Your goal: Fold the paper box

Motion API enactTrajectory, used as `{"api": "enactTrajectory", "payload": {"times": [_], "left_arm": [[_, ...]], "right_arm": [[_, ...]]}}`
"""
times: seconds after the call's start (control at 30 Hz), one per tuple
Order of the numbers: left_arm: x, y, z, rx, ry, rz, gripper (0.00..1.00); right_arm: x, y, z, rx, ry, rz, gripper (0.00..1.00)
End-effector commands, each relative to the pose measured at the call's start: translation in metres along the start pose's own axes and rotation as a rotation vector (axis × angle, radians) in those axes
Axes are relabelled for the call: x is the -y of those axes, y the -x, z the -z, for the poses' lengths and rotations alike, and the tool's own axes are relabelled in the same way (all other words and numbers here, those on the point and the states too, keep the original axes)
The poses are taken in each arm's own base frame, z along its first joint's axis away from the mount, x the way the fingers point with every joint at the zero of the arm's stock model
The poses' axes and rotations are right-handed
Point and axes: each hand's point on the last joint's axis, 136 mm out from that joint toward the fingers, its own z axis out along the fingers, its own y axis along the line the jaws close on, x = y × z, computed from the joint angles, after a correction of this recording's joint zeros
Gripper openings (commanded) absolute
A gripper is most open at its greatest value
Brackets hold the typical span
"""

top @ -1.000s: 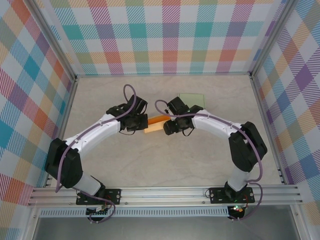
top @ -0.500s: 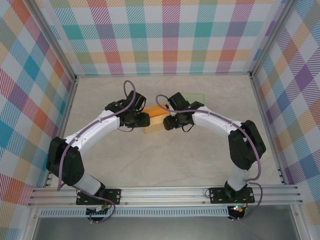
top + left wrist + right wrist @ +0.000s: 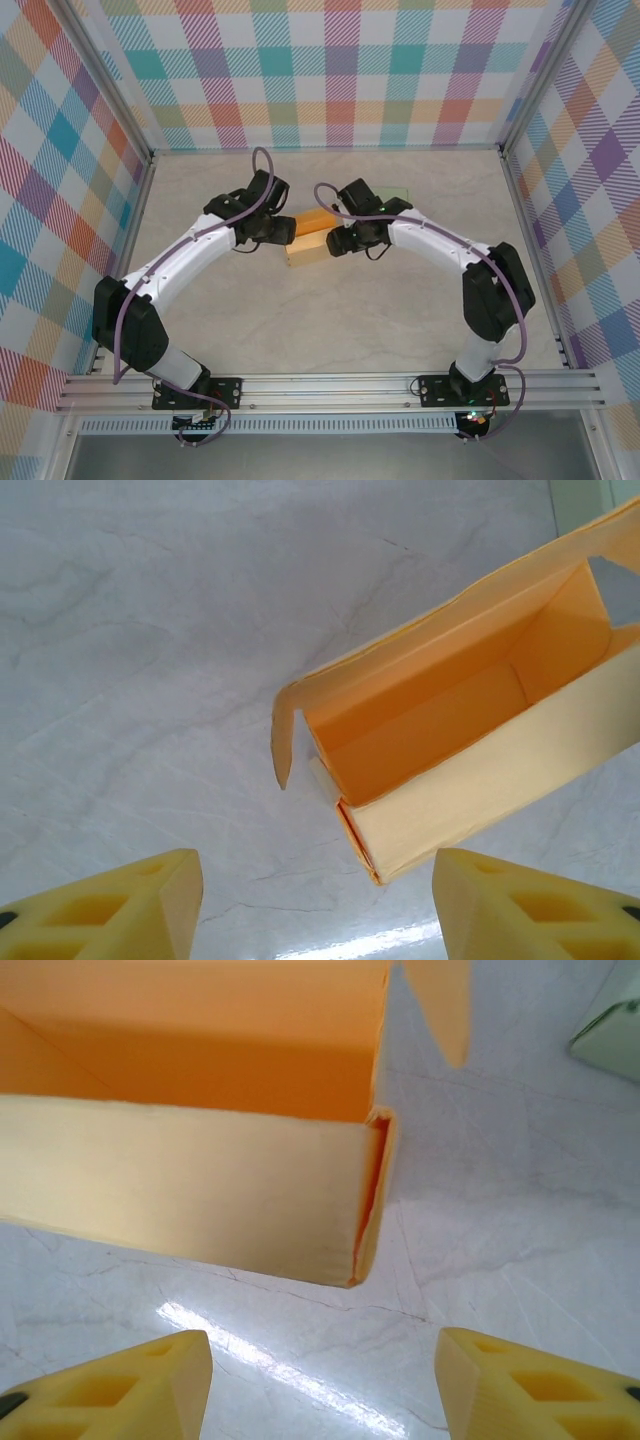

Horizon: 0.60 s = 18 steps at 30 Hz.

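Paper box (image 3: 308, 243) lies on the desk (image 3: 350, 320), about in the middle of it, and it sits between my two hands. Its outside is pale yellow and its inside is a deeper orange. In the view from above my left hand (image 3: 276, 228) is just beside the left end of the box and my right hand (image 3: 341, 240) is just beside the right end. From my left wrist I see the box (image 3: 480, 740) with its open side toward the camera, so I look into the orange hollow, and a small flap stands out at the near corner. My left hand (image 3: 320, 910) is open: the two yellow fingers (image 3: 120, 910) stand wide apart and they hold nothing. From my right wrist I see a long pale wall of the box (image 3: 190, 1170) and one corner, where the edge gapes a little and shows orange. My right hand (image 3: 325, 1380) is open too, with bare desk between its fingers, and it does not touch the box. A pale green object (image 3: 398, 192) lies behind my right arm, apart from the box.
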Motion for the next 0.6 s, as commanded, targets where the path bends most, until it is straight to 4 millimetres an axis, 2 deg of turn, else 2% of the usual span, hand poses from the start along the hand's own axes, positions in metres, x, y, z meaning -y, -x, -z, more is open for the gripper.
{"api": "enactTrajectory", "payload": {"times": [0.0, 0.07, 0.1, 0.23, 0.33, 0.57], "left_arm": [[0.004, 0.012, 0.007, 0.055, -0.04, -0.204, 0.79], [0.007, 0.014, 0.003, 0.088, -0.057, -0.256, 0.96], [0.01, 0.016, 0.001, 0.108, -0.071, -0.282, 1.0], [0.016, 0.018, -0.01, 0.14, -0.09, -0.344, 1.0], [0.013, 0.015, -0.022, 0.112, -0.064, -0.367, 1.0], [0.004, 0.012, -0.039, 0.074, -0.002, -0.362, 1.0]], "right_arm": [[0.007, 0.025, 0.03, 0.078, 0.005, 0.002, 0.61], [0.01, 0.03, 0.031, 0.083, 0.016, 0.0, 0.61], [0.011, 0.033, 0.031, 0.09, 0.029, 0.0, 0.61], [0.005, 0.048, 0.036, 0.116, 0.113, 0.006, 0.61], [0.003, 0.061, 0.039, 0.134, 0.142, 0.024, 0.6], [0.005, 0.077, 0.023, 0.12, 0.135, 0.113, 0.58]]}}
